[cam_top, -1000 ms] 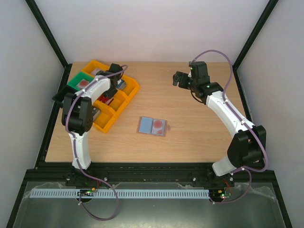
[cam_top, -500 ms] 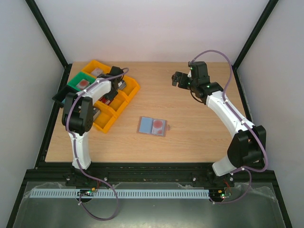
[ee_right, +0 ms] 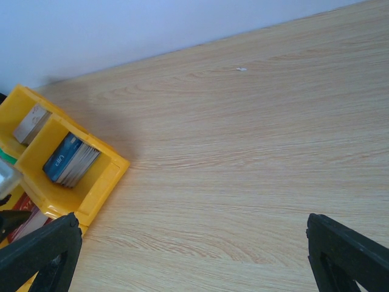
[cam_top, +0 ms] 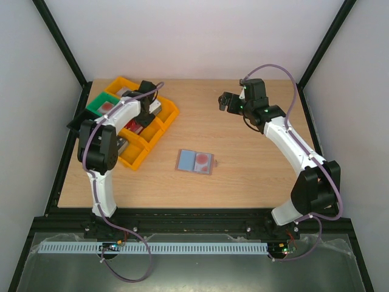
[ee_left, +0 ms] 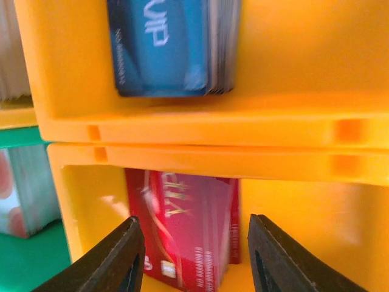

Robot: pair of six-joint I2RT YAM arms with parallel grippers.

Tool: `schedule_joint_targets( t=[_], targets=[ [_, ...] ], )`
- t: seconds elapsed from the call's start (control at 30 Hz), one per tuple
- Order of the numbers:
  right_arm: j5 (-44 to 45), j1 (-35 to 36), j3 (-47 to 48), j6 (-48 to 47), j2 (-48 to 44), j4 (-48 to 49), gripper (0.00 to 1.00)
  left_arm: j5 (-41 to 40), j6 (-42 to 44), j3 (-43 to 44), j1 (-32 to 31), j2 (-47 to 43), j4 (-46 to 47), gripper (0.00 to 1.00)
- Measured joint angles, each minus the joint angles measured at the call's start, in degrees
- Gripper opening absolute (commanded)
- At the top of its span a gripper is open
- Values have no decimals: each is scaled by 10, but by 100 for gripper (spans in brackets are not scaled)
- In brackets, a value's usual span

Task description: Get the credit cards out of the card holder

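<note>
A stack of blue cards (ee_left: 163, 48) in a yellow tray (ee_left: 243, 125) at the desk's far left corner read "VIP" – upside down. The red stack (ee_left: 191, 234) beside it showed similar, blurred lettering – smaller print was illegible.

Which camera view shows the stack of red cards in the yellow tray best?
The left wrist view: the stack of red cards sits close, inside the open left gripper. Top external shows only a red patch beside the arm; right wrist, a corner sliver.

Red cards (ee_left: 185, 231) run off the bottom edge, print blurred; blue cards (ee_left: 164, 45) off the top. The card holder (cam_top: 195, 162) is too small to tell its contents.
</note>
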Motion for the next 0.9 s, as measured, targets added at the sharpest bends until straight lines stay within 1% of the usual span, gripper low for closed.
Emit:
schedule_joint_targets(
  t=[0.03, 0.1, 0.13, 0.2, 0.37, 0.5, 0.7, 0.9],
  targets=[
    [-1, 0, 0, 0, 0, 0, 99, 21, -2, 3, 0, -5, -3, 37],
    [-2, 0, 0, 0, 0, 0, 99, 61, -8, 8, 0, -16, -8, 18],
    [-2, 0, 0, 0, 0, 0, 99, 76, -11, 10, 0, -19, -10, 11],
    [-2, 0, -1, 0, -2, 0, 99, 99, -16, 11, 0, -21, -14, 3],
    [-2, 0, -5, 0, -14, 1, 99, 130, -25, 5, -1, -15, -25, 2],
    [-2, 0, -5, -1, -20, 2, 99, 134, -33, -13, 3, -9, -24, 2],
    [-2, 0, -7, -2, -20, 4, 99, 92, -46, -19, 19, 22, -5, 2],
    [-2, 0, -7, -2, -20, 4, 99, 48, -47, -26, 26, 32, 21, 3]
  ],
)
